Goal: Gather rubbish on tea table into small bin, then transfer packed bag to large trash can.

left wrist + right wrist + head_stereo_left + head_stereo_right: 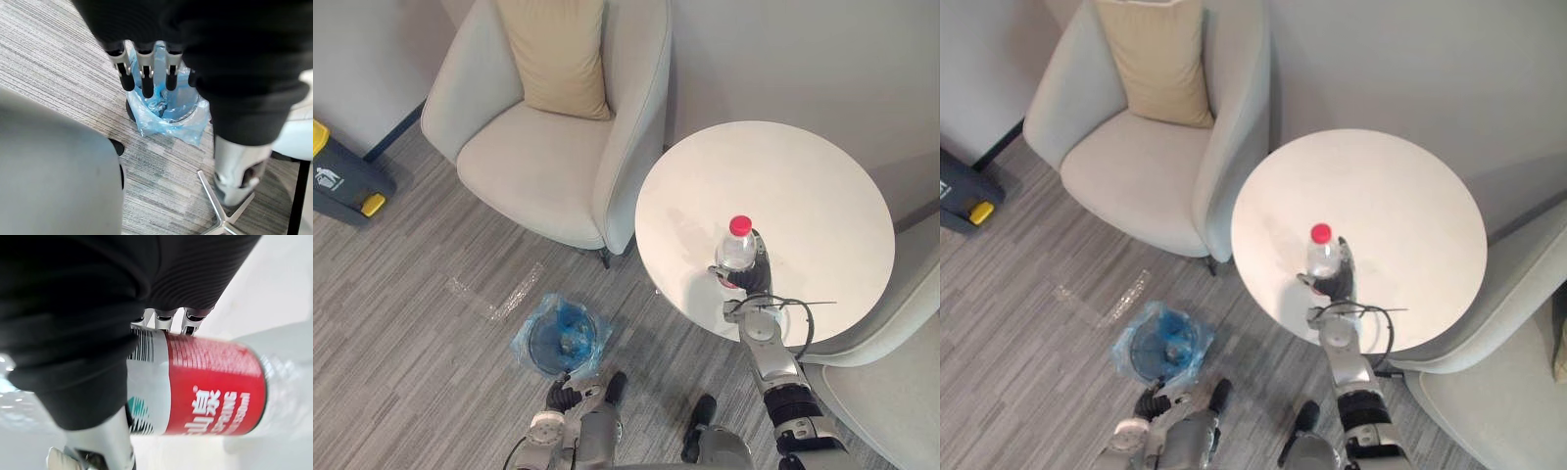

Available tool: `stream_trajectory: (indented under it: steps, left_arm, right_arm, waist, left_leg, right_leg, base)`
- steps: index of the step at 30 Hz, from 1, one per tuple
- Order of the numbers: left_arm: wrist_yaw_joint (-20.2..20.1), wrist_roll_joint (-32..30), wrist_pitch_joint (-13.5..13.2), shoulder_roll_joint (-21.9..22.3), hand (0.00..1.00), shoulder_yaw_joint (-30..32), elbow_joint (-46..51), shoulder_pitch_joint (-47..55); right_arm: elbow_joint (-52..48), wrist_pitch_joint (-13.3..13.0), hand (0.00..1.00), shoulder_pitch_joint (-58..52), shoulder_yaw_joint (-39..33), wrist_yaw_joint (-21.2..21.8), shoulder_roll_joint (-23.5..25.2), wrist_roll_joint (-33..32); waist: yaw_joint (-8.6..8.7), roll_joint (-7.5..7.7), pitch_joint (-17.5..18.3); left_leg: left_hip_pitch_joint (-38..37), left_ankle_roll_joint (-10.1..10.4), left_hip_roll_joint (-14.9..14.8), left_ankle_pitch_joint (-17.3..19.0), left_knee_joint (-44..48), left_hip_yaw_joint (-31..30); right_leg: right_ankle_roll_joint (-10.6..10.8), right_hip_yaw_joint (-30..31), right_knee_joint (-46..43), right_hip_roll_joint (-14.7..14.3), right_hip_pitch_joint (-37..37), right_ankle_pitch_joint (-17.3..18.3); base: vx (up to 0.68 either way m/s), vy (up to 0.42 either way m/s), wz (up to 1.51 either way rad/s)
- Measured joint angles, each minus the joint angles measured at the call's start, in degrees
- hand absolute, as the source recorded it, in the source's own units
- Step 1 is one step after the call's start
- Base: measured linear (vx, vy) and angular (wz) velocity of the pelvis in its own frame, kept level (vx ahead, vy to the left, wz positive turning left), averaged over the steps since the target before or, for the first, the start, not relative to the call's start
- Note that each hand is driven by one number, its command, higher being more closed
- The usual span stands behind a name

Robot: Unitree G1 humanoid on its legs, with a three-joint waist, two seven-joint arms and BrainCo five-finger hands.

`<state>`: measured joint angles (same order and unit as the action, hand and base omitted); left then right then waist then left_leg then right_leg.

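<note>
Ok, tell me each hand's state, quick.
Left hand: open, holding nothing, near the small bin.
Right hand: shut on the bottle.

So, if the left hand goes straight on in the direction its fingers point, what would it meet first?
Most likely the small bin lined with a blue bag: the straight fingers of the left hand aim at its opening, and nothing shows between them. How far off it is, I cannot tell.
</note>
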<state>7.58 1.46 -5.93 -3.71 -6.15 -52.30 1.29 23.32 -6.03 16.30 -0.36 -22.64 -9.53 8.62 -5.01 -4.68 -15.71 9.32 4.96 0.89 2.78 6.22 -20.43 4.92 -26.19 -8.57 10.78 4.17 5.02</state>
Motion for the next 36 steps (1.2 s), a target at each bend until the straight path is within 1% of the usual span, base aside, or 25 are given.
stream_trajectory:
  steps: [2,3,5,8,11,15,16,17,18,19,23,25,27,28,30,32,34,36]
  left_arm:
    - [0.0,0.2,0.0,0.0,0.00,0.0,0.2,0.0]
    - [0.0,0.4,0.0,0.0,0.00,0.0,0.4,0.0]
    - [0.0,0.4,0.0,0.1,0.00,0.0,0.6,0.0]
    - [0.0,0.4,0.1,0.0,0.00,0.0,0.8,0.0]
    - [0.0,0.3,0.1,-0.1,0.00,0.0,1.1,0.1]
    - [0.0,0.3,0.1,-0.6,0.00,0.0,1.2,0.1]
    - [0.0,-0.1,0.2,-0.7,0.00,0.0,1.1,0.1]
    - [0.0,-0.2,0.2,-0.8,0.00,0.0,1.1,0.1]
    - [-0.1,-0.3,0.4,-1.2,0.00,0.0,1.0,0.1]
    - [-0.1,-0.3,0.5,-1.2,0.00,0.0,1.0,0.1]
    - [-0.1,-1.4,1.2,-1.8,0.00,-0.2,0.5,0.2]
    - [-0.1,-1.5,1.3,-1.9,0.00,-0.6,0.5,0.2]
    - [-0.1,-1.6,1.4,-2.1,0.00,-1.1,-0.2,0.2]
    - [-0.1,-1.6,1.4,-2.2,0.00,-1.5,-0.2,0.2]
    - [-0.2,-2.5,1.4,-2.3,0.00,-2.1,-0.8,0.6]
    - [-0.2,-2.6,1.4,-2.2,0.00,-2.2,-1.3,0.7]
    - [-0.2,-2.7,1.4,-2.2,0.00,-2.3,-1.6,1.0]
    - [-0.2,-2.7,1.5,-2.3,0.00,-2.8,-1.9,1.7]
  right_arm:
    - [0.0,0.0,1.00,0.6,-0.1,-0.5,-0.1,-0.3]
    - [0.0,0.0,1.00,1.1,-0.1,-0.7,-0.1,-1.4]
    - [-0.3,0.0,1.00,1.3,-0.1,-0.8,-0.1,-2.4]
    - [-3.3,0.1,1.00,1.0,-0.1,-0.9,-0.1,-2.8]
    - [-9.0,0.0,1.00,-0.1,-0.2,-0.8,0.0,-3.2]
    - [-15.2,-0.6,1.00,-4.0,-0.1,0.1,0.5,-3.2]
    - [-16.3,-1.2,1.00,-5.7,-0.1,0.6,0.8,-3.1]
    - [-16.3,-1.4,1.00,-6.2,-0.1,0.8,0.9,-3.1]
    - [-16.4,-1.7,1.00,-8.2,0.0,1.8,1.2,-3.1]
    - [-16.4,-1.7,1.00,-8.6,0.0,2.0,1.3,-3.1]
    - [-21.3,-2.2,1.00,-14.8,0.2,4.1,3.6,-3.4]
    - [-23.8,-2.7,1.00,-17.6,0.8,5.2,4.5,-4.2]
    - [-25.6,-3.4,1.00,-20.6,1.0,6.6,5.3,-4.3]
    - [-26.1,-3.3,1.00,-21.3,1.1,6.8,5.3,-4.2]
    - [-28.6,-3.7,1.00,-24.5,1.6,8.0,5.5,-4.2]
    - [-29.9,-4.0,1.00,-25.8,2.2,8.5,5.5,-4.1]
    - [-30.5,-4.3,1.00,-26.8,2.8,8.9,5.5,-4.1]
    - [-31.6,-4.5,1.00,-29.0,3.0,9.3,5.7,-4.1]
  waist:
    - [-0.17,0.03,0.0]
    - [-0.43,0.13,-0.1]
    - [-0.66,0.14,-0.1]
    - [-0.74,0.29,-0.2]
    - [-0.72,0.67,-0.4]
    - [-0.57,1.69,-0.5]
    - [-0.29,1.98,-0.4]
    - [-0.17,2.07,-0.3]
    - [0.08,2.67,0.0]
    - [0.10,2.80,0.1]
    - [1.84,3.55,0.6]
    - [1.88,3.88,0.9]
    - [2.40,4.22,1.6]
    - [2.47,4.29,1.9]
    - [2.57,4.43,3.8]
    - [2.71,4.45,4.4]
    - [3.19,4.43,4.5]
    - [3.82,4.33,6.0]
  left_leg:
    - [0.3,0.0,0.2,0.0,0.0,-0.3]
    - [0.3,0.0,0.4,-0.1,0.0,-0.4]
    - [0.3,0.0,0.5,-0.1,0.0,-0.4]
    - [0.3,0.0,0.6,-0.1,0.0,-0.4]
    - [-0.1,0.0,0.6,-0.1,0.0,-0.3]
    - [-1.3,0.0,0.5,-0.1,-0.1,0.1]
    - [-1.6,0.0,0.4,-0.1,-0.1,0.2]
    - [-1.8,0.0,0.3,-0.1,-0.1,0.3]
    - [-2.1,0.0,0.1,-0.1,-0.2,0.9]
    - [-2.2,0.0,0.1,-0.1,-0.2,1.1]
    - [-2.6,0.0,0.1,-0.1,-0.3,1.7]
    - [-3.3,0.0,0.0,-0.1,-1.0,2.8]
    - [-4.4,-0.4,-0.1,-0.3,-1.7,3.6]
    - [-4.6,-0.5,-0.1,-0.4,-1.9,3.8]
    - [-4.8,-0.6,-0.2,-0.5,-2.2,4.6]
    - [-5.6,-0.6,-0.4,-0.5,-2.5,5.5]
    - [-7.2,-0.7,-0.4,-0.5,-3.2,5.8]
    - [-7.6,-0.7,-0.4,-0.5,-3.5,6.1]
  right_leg:
    - [0.0,-0.2,-1.5,0.5,0.8,0.8]
    - [0.1,-0.3,-2.4,1.0,1.1,1.4]
    - [0.2,-0.3,-2.4,1.1,1.1,1.4]
    - [0.2,-0.3,-2.3,1.2,1.1,1.4]
    - [0.2,-0.2,-2.1,1.2,0.7,1.4]
    - [0.1,0.3,-1.0,0.8,-0.7,1.3]
    - [0.1,0.3,-0.4,0.5,-1.3,0.9]
    - [0.1,0.4,0.1,0.3,-1.6,0.6]
    - [0.2,0.8,1.9,-0.2,-2.4,-0.4]
    - [0.3,1.0,2.3,-0.3,-2.5,-0.7]
    - [0.5,1.6,6.5,-1.0,-4.3,-3.3]
    - [0.7,2.8,7.8,-1.3,-4.7,-4.3]
    - [0.7,3.3,9.5,-1.5,-5.8,-5.5]
    - [0.8,3.5,10.0,-1.5,-6.1,-5.6]
    - [0.8,4.3,11.3,-1.7,-6.3,-6.5]
    - [0.8,5.1,11.7,-1.9,-6.8,-7.0]
    - [0.8,5.4,12.5,-1.9,-8.3,-7.2]
    - [0.8,5.7,12.9,-2.0,-8.6,-7.3]
  base:
    - [0.03,-0.008,0.13]
    - [0.03,-0.010,0.10]
    - [0.02,-0.005,0.03]
    - [0.00,0.000,0.00]
    - [0.00,0.000,0.00]
    - [-0.01,-0.015,-0.05]
    - [-0.03,-0.016,-0.05]
    - [-0.03,-0.007,-0.11]
    - [-0.02,-0.002,-0.13]
    - [-0.04,0.008,-0.20]
    - [-0.04,0.020,-0.11]
    - [-0.06,0.036,-0.24]
    - [-0.05,0.019,-0.14]
    - [-0.06,0.018,-0.12]
    - [-0.04,0.016,-0.16]
    - [-0.02,0.011,-0.23]
    - [-0.01,0.001,-0.14]
    - [0.00,0.005,-0.05]
